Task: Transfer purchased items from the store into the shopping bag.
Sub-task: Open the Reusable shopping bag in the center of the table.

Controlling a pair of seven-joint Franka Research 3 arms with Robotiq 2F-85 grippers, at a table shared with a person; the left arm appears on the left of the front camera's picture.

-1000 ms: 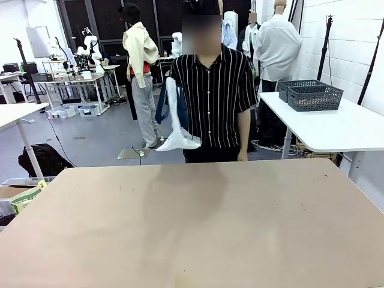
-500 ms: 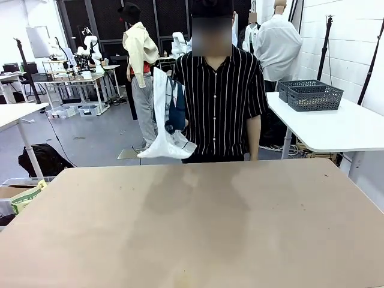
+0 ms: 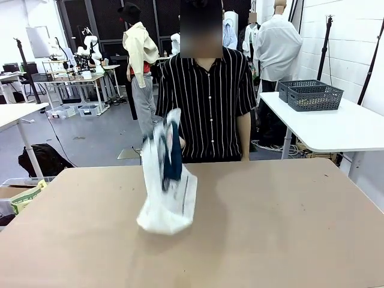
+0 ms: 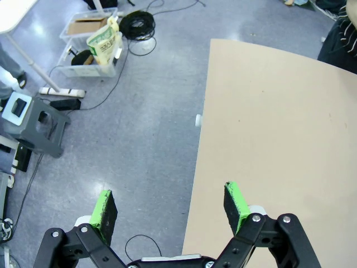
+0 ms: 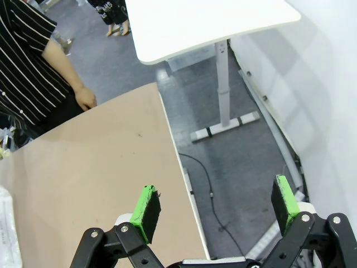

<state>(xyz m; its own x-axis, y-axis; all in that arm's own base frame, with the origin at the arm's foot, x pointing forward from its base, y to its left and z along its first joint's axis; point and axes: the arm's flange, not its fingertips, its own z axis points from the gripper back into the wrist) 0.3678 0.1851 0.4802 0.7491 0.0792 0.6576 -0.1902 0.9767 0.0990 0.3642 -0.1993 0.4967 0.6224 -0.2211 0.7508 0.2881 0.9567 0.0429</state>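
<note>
Person (image 3: 207,102) holds shopping bag (image 3: 168,198) upright over mid worktop (image 3: 270,228), probably staging it for loading. Left end effector (image 4: 170,204) and right end effector (image 5: 215,204): both released, empty.

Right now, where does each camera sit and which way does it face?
Front: fixed on the robot's side, facing across the table at the person holding the shopping bag.
Left wrist: above the table's left edge, facing down at floor and tabletop; left gripper open at the bottom.
Right wrist: above the right edge, facing down; right gripper open at the bottom.
Shared: all three show the table and the person's striped shirt.
</note>
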